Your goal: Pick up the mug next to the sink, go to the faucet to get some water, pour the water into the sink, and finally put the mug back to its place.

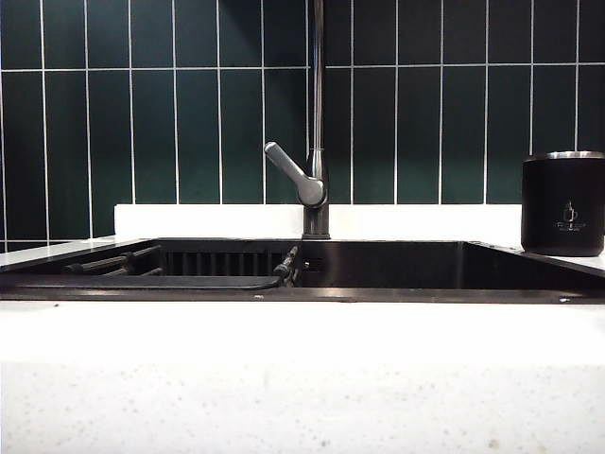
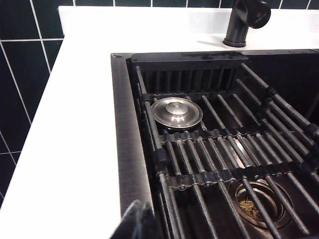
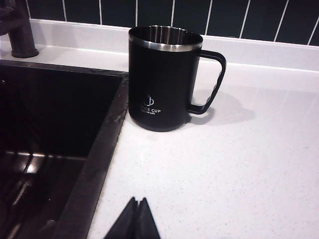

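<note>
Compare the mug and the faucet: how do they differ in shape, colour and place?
The mug is short, wide and matte black; the faucet is tall, slim and dark grey. The mug stands on the white counter beside the sink, the faucet behind the sink's middle. Both stand upright and untouched.

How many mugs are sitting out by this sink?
1. The mug stands upright on the white countertop, just right of the sink. More could be out of view.
</note>
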Tool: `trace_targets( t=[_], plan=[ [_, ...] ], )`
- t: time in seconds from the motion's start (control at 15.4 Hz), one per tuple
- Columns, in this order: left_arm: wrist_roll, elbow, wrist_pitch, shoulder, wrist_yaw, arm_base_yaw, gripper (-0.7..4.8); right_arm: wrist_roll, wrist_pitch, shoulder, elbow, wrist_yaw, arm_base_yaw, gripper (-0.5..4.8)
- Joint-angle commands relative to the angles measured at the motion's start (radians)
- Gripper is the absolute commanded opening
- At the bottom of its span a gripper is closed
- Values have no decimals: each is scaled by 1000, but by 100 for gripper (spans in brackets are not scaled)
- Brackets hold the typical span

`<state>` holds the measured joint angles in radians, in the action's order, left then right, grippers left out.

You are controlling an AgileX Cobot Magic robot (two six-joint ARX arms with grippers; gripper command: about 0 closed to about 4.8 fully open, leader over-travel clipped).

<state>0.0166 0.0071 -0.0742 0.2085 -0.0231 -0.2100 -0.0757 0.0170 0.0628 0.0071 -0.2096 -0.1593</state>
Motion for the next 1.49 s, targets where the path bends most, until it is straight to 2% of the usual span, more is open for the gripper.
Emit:
trace_targets(
  t=[0.06, 0.45, 0.71, 1.1, 1.49],
  plan=[
    [-2, 0, -2, -23, -3, 0, -5, -3, -13, 0, -6, -6, 0, -4],
    [-16, 0, 40, -206, 80, 0, -5, -3, -13, 0, -6, -6, 0, -4],
    [-16, 0, 36, -202, 83, 14, -5, -3, -12, 0, -6, -5, 0, -4],
    [-16, 0, 34, -202, 60, 140, -5, -3, -14, 0, -6, -5, 0, -4],
    [-16, 0, 35, -202, 64, 151, -5, -3, -14, 0, -6, -5, 0, -4]
  ],
)
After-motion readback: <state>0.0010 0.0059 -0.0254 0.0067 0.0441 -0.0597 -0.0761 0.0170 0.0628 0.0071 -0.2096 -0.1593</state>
